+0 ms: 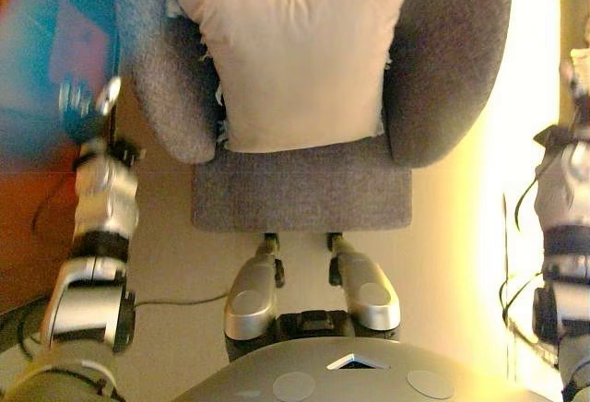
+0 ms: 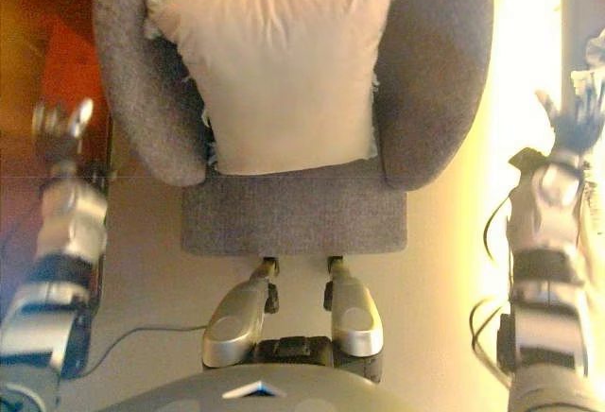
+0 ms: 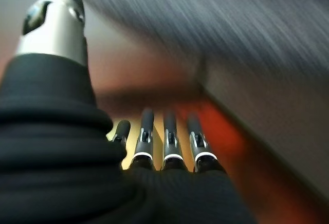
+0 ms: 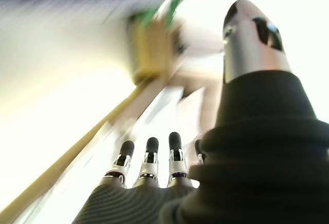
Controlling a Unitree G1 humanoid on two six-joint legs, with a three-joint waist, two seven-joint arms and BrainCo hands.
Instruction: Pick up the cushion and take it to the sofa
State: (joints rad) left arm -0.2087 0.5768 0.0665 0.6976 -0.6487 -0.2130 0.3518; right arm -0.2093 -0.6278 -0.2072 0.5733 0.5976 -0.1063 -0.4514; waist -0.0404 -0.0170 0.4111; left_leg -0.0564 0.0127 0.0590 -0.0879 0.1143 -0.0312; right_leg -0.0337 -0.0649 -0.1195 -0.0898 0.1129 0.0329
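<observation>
A cream square cushion (image 1: 290, 47) leans against the back of a grey upholstered armchair (image 1: 442, 70), resting on its seat (image 1: 304, 185); it also shows in the right eye view (image 2: 279, 62). My left hand (image 1: 85, 107) is raised beside the chair's left arm, apart from it, with fingers straight and empty; its fingers (image 3: 169, 136) are straight in the left wrist view. My right hand (image 2: 575, 119) is raised to the right of the chair, apart from it, with straight fingers (image 4: 150, 157) and holding nothing.
A dark reddish-brown floor or rug (image 2: 57, 62) lies to the left of the chair. A bright, washed-out area (image 2: 525, 100) lies to the right. Pale floor (image 1: 175, 264) lies in front of the seat.
</observation>
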